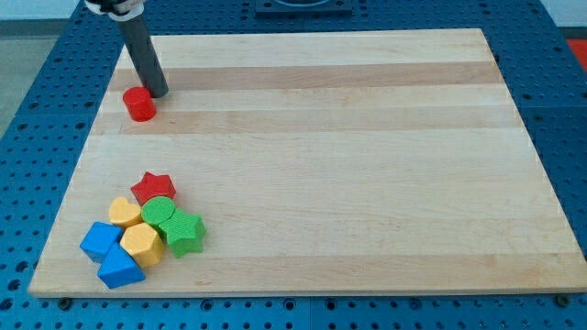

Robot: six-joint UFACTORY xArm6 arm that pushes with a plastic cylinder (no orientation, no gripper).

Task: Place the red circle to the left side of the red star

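Note:
The red circle (139, 104) sits near the view's upper left of the wooden board (367, 137). My tip (157, 93) stands just to its upper right, touching or nearly touching it. The red star (152, 188) lies lower down on the left, well below the circle, at the top of a cluster of blocks.
The cluster at the lower left holds a yellow heart (125, 212), a green circle (159, 213), a green star (184, 231), a yellow hexagon (142, 244), a blue cube (99, 240) and a blue triangle (119, 269). The board's left edge runs close by.

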